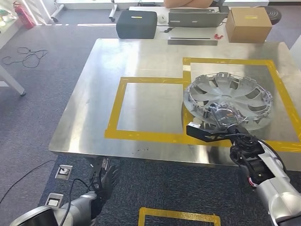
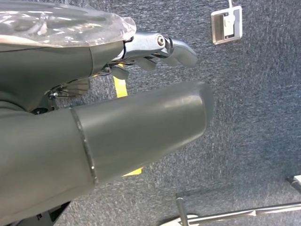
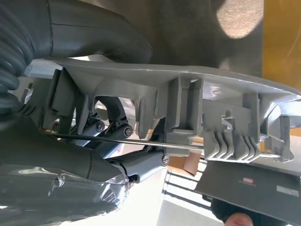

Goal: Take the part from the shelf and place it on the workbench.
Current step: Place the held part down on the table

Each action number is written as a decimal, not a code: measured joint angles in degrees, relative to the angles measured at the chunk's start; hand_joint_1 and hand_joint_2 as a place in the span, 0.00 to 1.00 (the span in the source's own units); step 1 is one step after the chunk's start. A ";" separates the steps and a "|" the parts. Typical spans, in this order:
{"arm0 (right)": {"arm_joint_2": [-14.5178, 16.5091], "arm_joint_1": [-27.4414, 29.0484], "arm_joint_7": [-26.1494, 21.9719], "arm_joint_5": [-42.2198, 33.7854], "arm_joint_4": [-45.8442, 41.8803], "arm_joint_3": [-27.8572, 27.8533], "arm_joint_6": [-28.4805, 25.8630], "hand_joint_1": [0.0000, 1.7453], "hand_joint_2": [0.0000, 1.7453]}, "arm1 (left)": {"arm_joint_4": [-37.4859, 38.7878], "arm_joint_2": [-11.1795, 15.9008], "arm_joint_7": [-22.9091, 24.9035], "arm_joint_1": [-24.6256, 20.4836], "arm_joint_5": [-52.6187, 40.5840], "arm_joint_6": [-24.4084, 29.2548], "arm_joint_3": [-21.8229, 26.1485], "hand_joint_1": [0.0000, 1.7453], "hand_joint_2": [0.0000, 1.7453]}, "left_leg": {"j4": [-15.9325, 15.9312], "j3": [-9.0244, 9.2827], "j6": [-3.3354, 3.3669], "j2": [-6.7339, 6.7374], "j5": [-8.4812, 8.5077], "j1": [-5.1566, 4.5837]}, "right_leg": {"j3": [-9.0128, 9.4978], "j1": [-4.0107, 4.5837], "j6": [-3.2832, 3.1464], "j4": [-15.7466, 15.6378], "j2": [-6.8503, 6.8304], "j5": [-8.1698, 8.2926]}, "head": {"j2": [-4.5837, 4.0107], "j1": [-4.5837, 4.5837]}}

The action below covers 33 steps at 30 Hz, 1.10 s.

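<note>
While the right hand (image 1: pixel 224 123) grips the near rim of the hubcap (image 1: pixel 229 99), the silver disc sits tilted over the steel workbench (image 1: pixel 106 94), its near edge raised on the hand and its far edge low toward the tabletop; whether that far edge touches the metal I cannot tell. In the right wrist view the thumb (image 3: pixel 99 28) lies across one face of the hubcap (image 3: pixel 184 89) and the darker fingers (image 3: pixel 142 165) close under the ribbed side, so the rim is pinched between them. The hubcap lies mostly inside the larger yellow tape outline (image 1: pixel 280 89) on the right of the bench, its left side crossing the tape shared with the smaller yellow square (image 1: pixel 117 108). That square and the whole left half of the bench are bare metal, giving wide room to the left. The near bench edge runs just under the right wrist.

The left hand (image 1: pixel 105 186) hangs below the bench edge over the grey carpet (image 1: pixel 35 127), holding nothing, its fingers (image 2: pixel 170 49) loosely apart.

Beyond the far edge stand a cardboard box (image 1: pixel 248 23), closed, a black case (image 1: pixel 136 23) and a laptop (image 1: pixel 193 19); floor sockets (image 1: pixel 64 173) sit near the left arm
</note>
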 joint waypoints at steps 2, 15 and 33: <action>0.15 -0.53 0.19 -0.56 1.12 0.00 0.17 1.00 1.00 | 0.00 -0.08 0.06 0.00 -0.10 0.01 0.00 0.00 0.00 | 0.00 0.01 0.00 0.00 0.00 0.00 | 0.02 0.00 0.00 0.00 0.00 0.00 | 0.00 0.00; 0.50 -1.47 0.72 -2.02 5.30 -0.02 0.51 0.00 0.00 | 0.00 -0.44 0.63 -0.10 -0.63 0.15 -0.04 0.00 1.00 | 0.05 0.09 0.00 0.06 0.00 0.00 | 0.10 0.00 0.04 -0.01 0.07 0.03 | 0.00 0.00; 0.22 -2.86 -2.07 -10.30 6.42 -2.11 -4.00 0.00 0.00 | 0.01 -0.52 0.44 -0.16 -0.12 0.22 -0.09 0.00 0.00 | 0.11 0.20 0.00 0.07 0.00 0.00 | 0.22 0.01 0.03 -0.01 0.07 0.05 | 0.00 0.01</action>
